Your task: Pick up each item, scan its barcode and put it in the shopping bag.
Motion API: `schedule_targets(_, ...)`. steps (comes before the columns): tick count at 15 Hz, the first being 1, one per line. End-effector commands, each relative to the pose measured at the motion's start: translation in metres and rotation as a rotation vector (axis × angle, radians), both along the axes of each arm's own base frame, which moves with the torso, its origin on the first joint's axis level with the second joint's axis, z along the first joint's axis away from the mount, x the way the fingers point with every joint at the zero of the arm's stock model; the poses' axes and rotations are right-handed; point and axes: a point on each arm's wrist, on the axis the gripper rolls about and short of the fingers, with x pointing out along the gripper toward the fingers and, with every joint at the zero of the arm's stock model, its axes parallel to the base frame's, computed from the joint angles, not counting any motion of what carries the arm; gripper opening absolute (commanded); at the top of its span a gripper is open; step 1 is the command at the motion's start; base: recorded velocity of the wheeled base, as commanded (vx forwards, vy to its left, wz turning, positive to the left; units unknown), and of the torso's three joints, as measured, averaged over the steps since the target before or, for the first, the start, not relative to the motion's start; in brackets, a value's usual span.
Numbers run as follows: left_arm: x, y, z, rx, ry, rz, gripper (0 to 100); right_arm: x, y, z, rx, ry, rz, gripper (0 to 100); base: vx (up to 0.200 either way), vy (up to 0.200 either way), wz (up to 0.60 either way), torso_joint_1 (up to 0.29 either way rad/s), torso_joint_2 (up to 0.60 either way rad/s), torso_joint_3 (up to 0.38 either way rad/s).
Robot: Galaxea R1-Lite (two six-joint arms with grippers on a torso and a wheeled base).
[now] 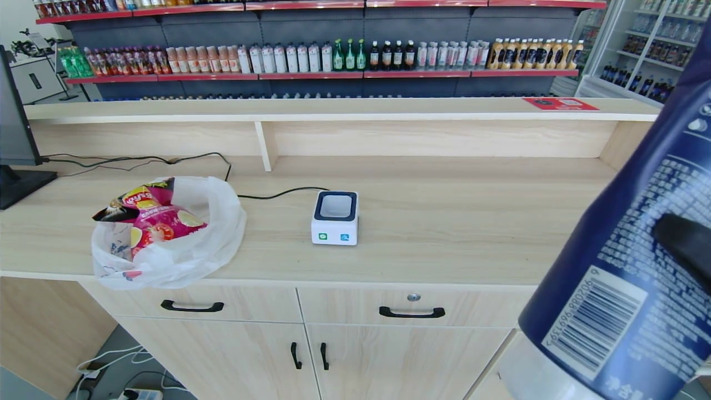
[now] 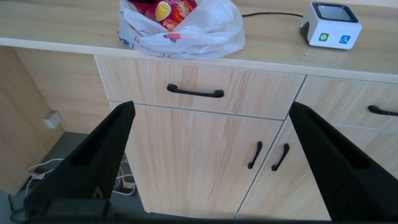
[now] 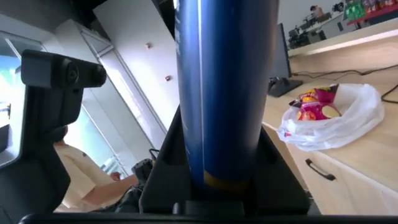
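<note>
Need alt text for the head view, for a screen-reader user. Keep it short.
A dark blue bottle, barcode facing the camera, looms in the right foreground, held by the right tool. Behind it on the wooden counter sit a white barcode scanner and, further left, a white shopping bag with snack packets inside; drink shelves line the back wall.

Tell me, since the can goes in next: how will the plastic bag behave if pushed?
The bag looks thin and crumpled, so its sides will probably fold rather than hold open. Holding snack packets, it is likely light and may slide on the smooth counter. It droops over the front edge, so a push that way might drag it off.
</note>
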Motion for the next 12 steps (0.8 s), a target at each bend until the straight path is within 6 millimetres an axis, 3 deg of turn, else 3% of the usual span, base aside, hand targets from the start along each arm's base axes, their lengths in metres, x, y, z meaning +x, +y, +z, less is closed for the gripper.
schedule_targets(1, 0.000, 0.000, 0.000, 0.000, 0.001, 0.002, 100, 0.004, 0.004, -0.004, -0.041, -0.045, -0.032, 0, 0.000, 0.000, 0.00, 0.000, 0.00, 0.000)
schedule_targets(4, 0.000, 0.000, 0.000, 0.000, 0.000, 0.000, 100, 0.027, 0.002, -0.013, -0.142, -0.137, -0.222, 0, 0.000, 0.000, 0.00, 0.000, 0.00, 0.000)
schedule_targets(7, 0.000, 0.000, 0.000, 0.000, 0.001, 0.000, 100, 0.054, -0.023, -0.021, -0.308, -0.239, -0.530, 0, 0.000, 0.000, 0.00, 0.000, 0.00, 0.000)
schedule_targets(10, 0.000, 0.000, 0.000, 0.000, 0.000, 0.000, 100, 0.064, -0.043, -0.021, -0.475, -0.361, -0.770, 0, 0.000, 0.000, 0.00, 0.000, 0.00, 0.000)
schedule_targets(12, 0.000, 0.000, 0.000, 0.000, 0.000, 0.000, 100, 0.064, -0.052, -0.019, -0.526, -0.341, -0.962, 0, 0.000, 0.000, 0.00, 0.000, 0.00, 0.000)
